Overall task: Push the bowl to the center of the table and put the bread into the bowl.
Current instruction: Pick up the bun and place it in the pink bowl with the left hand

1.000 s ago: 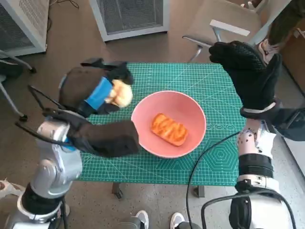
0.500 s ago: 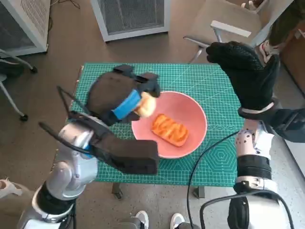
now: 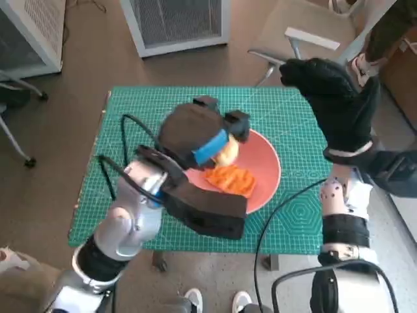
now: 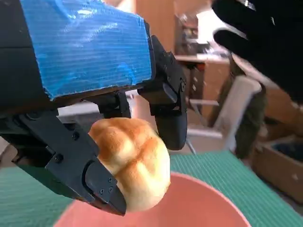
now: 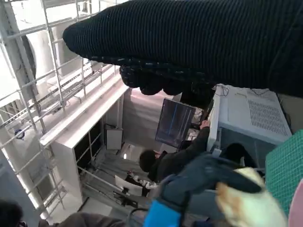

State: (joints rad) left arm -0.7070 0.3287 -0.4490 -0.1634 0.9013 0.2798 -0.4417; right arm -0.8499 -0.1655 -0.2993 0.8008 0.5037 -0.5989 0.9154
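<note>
Your left hand [image 3: 199,134] is black, blocky plastic with a band of wrinkled blue tape across its back; its fingers [image 4: 168,101] are angular, with small screws. Behind it runs a silver-grey forearm with black cables looping at nine o'clock. Your right hand [image 3: 335,104] wears a black knitted glove above a pale forearm with a black band.

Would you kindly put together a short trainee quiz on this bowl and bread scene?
1. True or false: the left robot hand holds a pale bread roll.
2. What already lies in the pink bowl? A) an orange bread B) a spoon C) nothing
3. Fill in: the right robot hand is raised and holds ____.

Key: 1 true; 2 A; 3 nothing.
</note>
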